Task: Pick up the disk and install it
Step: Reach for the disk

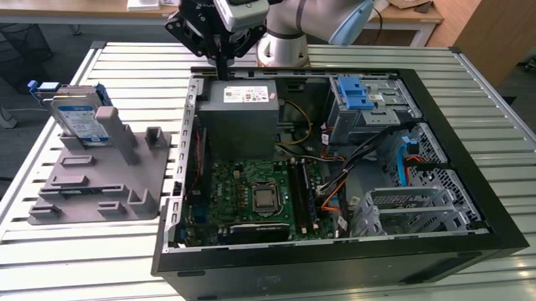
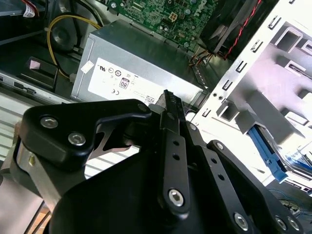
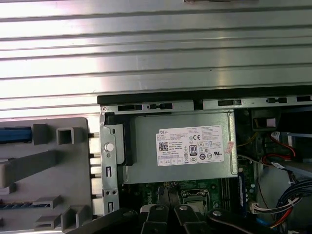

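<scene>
While disk (image 1: pixel 80 119) stands in grey fixture (image 1: pixel 100 188) on worktop (image 1: pixel 84 251), exterior view's left, gripper (image 1: pixel 222 70) hovers over power supply (image 1: pixel 243 116), fingers (image 2: pixel 171 114) pinched together, empty; pickup, install both undone.

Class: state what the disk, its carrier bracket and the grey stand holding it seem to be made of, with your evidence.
The disk: likely metal, a silvery casing with a slight sheen, under a paper-like white-and-blue label. The carrier bracket: probably plastic, uniform matte blue. The stand: seemingly moulded or printed plastic, flat matte grey with blocky shapes.
</scene>
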You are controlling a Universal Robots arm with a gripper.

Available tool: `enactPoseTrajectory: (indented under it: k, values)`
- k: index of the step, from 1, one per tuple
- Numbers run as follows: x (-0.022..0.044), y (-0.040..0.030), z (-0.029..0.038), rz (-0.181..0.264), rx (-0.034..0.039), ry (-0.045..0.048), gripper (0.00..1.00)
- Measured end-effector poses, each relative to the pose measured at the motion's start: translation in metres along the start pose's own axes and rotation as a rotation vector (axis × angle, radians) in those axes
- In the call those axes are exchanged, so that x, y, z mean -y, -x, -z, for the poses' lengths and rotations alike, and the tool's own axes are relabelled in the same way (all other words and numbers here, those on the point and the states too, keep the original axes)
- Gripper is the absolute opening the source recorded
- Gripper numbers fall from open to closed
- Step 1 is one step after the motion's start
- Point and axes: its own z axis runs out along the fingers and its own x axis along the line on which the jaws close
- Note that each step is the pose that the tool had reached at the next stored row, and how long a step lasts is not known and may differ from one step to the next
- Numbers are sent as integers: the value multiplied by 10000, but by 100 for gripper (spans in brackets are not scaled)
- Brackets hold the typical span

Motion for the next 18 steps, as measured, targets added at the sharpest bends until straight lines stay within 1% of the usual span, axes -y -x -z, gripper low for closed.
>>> enactPoseTrajectory:
  k: [3,4,10,12,18]
  values:
    - [0,-6,-1,0,-2,0,11]
    - [1,-19,-1,-1,-2,0,11]
    - [2,-28,-2,-1,-2,1,11]
    - [4,-52,-7,0,-2,0,11]
    - [5,-59,-11,0,-2,0,11]
